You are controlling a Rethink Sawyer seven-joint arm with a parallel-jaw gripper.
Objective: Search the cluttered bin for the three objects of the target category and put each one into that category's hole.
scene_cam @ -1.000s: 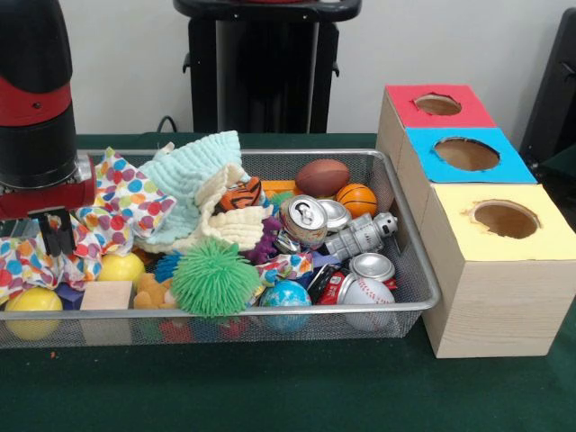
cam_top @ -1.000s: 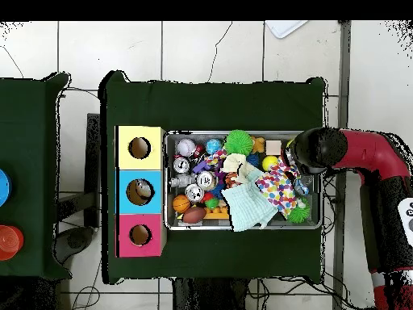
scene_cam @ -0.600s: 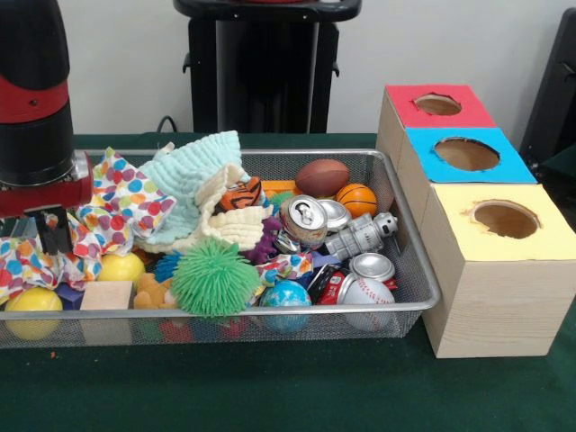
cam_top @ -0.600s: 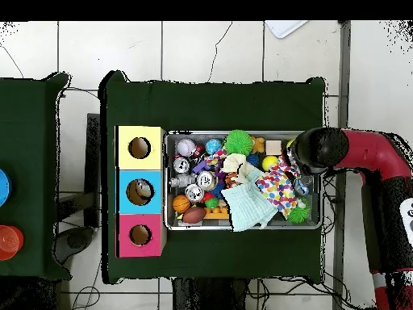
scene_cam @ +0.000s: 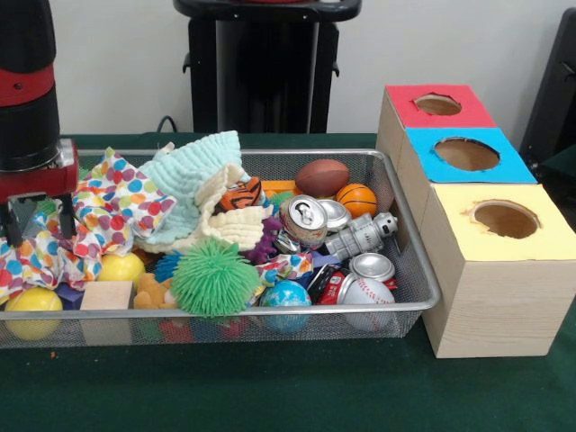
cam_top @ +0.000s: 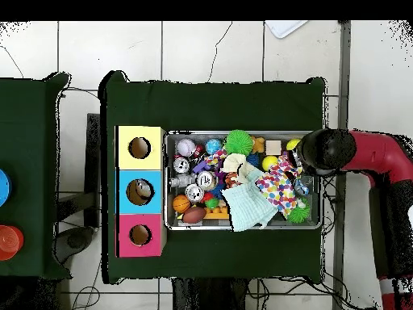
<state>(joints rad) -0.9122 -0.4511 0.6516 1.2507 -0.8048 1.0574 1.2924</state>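
Observation:
My gripper hangs open over the left end of the wire bin, just above a polka-dot cloth, with nothing between its fingers. In the overhead view the arm's black wrist covers the gripper at the bin's right end. The bin holds a football, a basketball, a baseball, a globe ball, two yellow balls, a green spiky ball, silver cans and a toy robot.
Three wooden boxes with round holes stand beside the bin: red top, blue top, yellow top. A mint cloth lies heaped mid-bin beside a tiger toy. A wooden block sits at the front wall.
The gripper has risen off the polka-dot cloth and shifted slightly toward the bin's end. Its fingers, close together before, now stand spread apart. Nothing came up with it.

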